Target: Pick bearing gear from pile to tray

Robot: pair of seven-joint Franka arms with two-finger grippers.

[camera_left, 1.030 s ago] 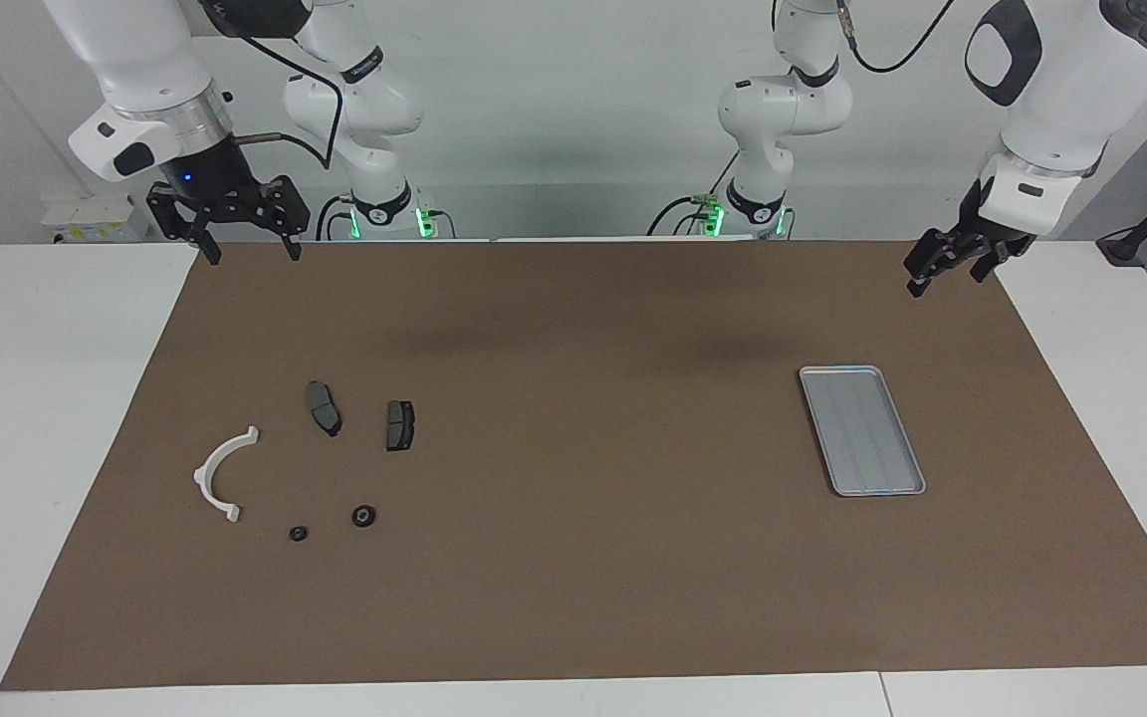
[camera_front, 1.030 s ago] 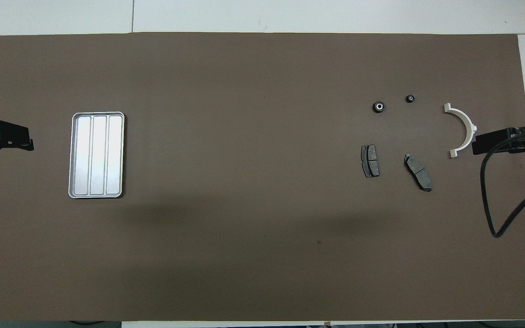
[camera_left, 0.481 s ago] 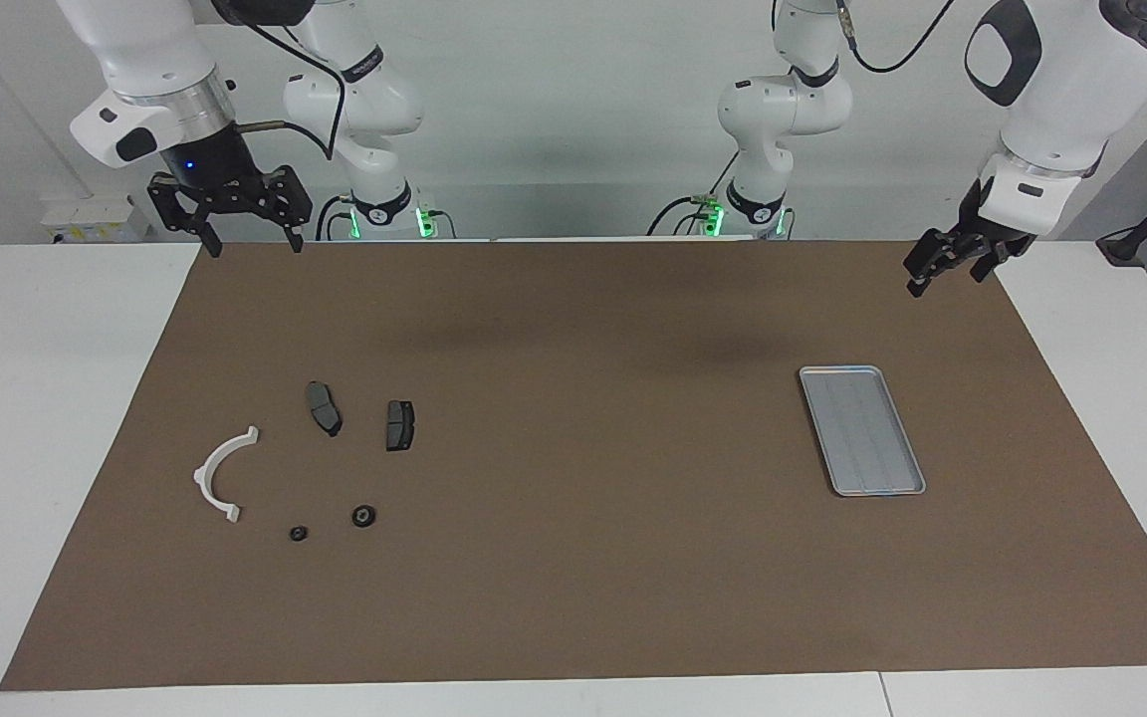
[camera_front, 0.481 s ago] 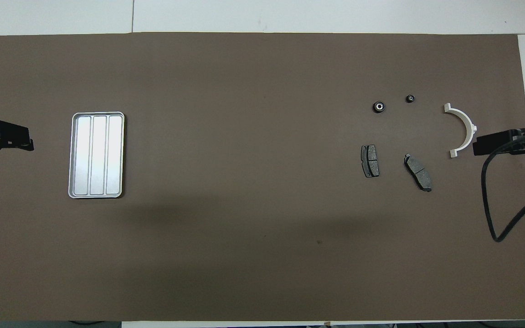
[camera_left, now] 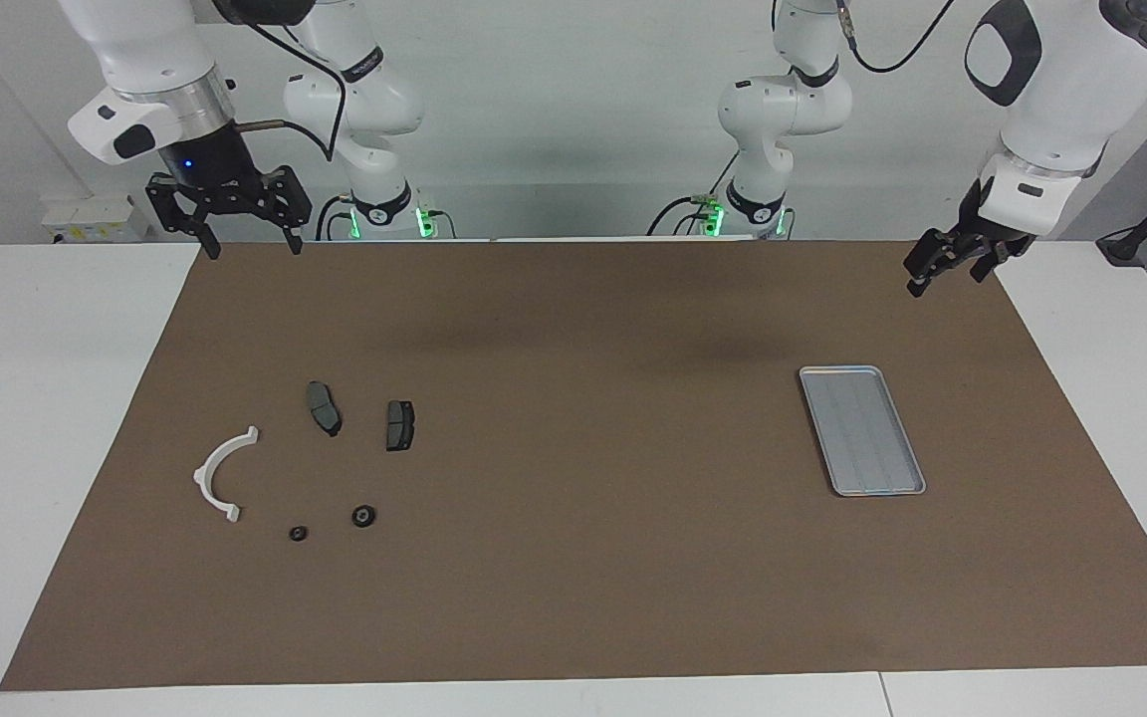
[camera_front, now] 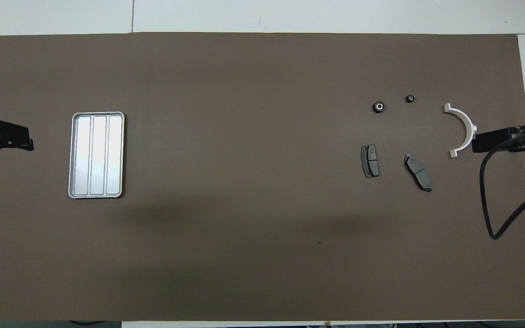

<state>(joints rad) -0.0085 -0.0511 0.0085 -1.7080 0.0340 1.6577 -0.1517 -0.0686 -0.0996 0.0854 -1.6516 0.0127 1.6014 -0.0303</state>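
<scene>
The pile lies toward the right arm's end of the table: a white half-ring bracket (camera_left: 220, 476) (camera_front: 462, 132), two dark grey pads (camera_left: 324, 407) (camera_left: 399, 424), and two tiny black rings. I take these rings as the bearing gear: a larger one (camera_left: 363, 516) (camera_front: 378, 107) and a smaller one (camera_left: 299, 534) (camera_front: 410, 98). The silver tray (camera_left: 862, 430) (camera_front: 96, 155) lies bare toward the left arm's end. My right gripper (camera_left: 250, 251) (camera_front: 479, 142) hangs open, high over the mat's edge by the pile. My left gripper (camera_left: 947, 277) (camera_front: 21, 139) waits open and empty, high beside the tray.
A brown mat (camera_left: 573, 597) covers most of the white table (camera_left: 36, 398). A black cable (camera_front: 488, 205) loops down from the right arm over the mat's end. Between pile and tray is a wide stretch of bare mat.
The right gripper has risen a little and its cable has swung slightly. The left arm, the pile and the tray have not moved.
</scene>
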